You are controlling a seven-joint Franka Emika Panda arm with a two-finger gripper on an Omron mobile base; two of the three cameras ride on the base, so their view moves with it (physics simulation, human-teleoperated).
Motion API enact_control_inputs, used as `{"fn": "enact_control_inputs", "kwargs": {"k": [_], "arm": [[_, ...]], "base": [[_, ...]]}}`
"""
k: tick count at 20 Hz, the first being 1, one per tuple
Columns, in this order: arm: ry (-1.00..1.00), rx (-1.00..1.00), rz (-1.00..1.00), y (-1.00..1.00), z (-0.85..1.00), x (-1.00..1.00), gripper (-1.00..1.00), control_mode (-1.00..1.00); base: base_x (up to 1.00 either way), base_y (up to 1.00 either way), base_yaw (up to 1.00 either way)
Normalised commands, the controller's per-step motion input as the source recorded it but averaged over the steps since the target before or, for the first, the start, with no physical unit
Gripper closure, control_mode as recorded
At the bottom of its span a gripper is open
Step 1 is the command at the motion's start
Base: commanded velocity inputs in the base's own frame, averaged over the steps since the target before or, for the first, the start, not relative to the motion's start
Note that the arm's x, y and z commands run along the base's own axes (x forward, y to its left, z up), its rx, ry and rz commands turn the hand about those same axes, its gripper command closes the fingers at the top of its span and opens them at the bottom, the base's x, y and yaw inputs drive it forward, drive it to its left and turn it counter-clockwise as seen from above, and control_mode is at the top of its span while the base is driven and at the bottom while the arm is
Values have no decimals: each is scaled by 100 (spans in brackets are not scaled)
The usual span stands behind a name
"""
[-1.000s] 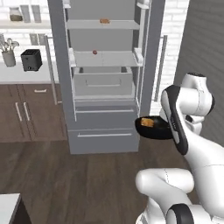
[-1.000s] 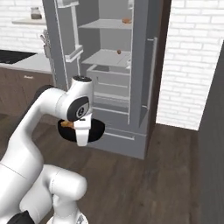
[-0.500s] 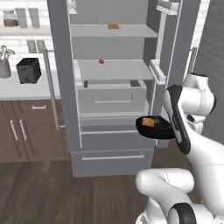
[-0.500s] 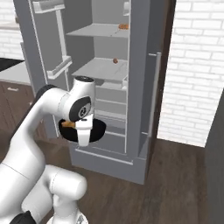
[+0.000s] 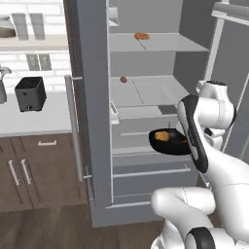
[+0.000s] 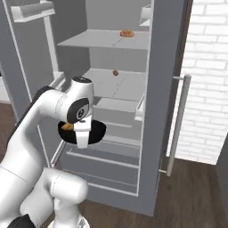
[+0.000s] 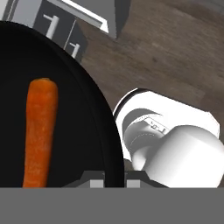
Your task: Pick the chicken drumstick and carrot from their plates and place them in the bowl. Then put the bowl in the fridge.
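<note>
My gripper (image 7: 114,177) is shut on the rim of the glossy black bowl (image 7: 65,113), and the orange carrot (image 7: 39,131) lies inside it. The bowl (image 5: 168,141) hangs level in front of the open grey fridge (image 5: 92,97), at about the height of its drawers. An orange-tan patch of food (image 5: 163,136) shows inside; I cannot tell the drumstick from the carrot there. In the right base view the bowl (image 6: 84,132) sits just behind my white hand, before the fridge (image 6: 111,84) and its shelves. The plates are out of view.
A tan item (image 5: 141,35) lies on the top shelf and a small reddish one (image 5: 123,79) on the shelf below. Open doors with bar handles (image 6: 178,120) flank the fridge. A black toaster (image 5: 30,93) stands on the left counter, and a brick wall (image 6: 207,80) is on the right.
The base has driven closer to the fridge, so the fridge looms larger in both base views. The bowl stays in the gripper in the same pose relative to the arm.
</note>
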Motion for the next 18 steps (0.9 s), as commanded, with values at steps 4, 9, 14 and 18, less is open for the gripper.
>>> {"fn": "enact_control_inputs", "kwargs": {"k": [4, 9, 14, 18], "arm": [[0, 0, 0, 0, 0, 0, 100, 100], [0, 0, 0, 0, 0, 0, 100, 100], [0, 0, 0, 0, 0, 0, 100, 100], [-14, -3, -4, 21, 0, 42, 100, -100]], "base": [[76, 18, -27], [46, 11, -24], [48, 0, -12], [16, 1, -1]]}}
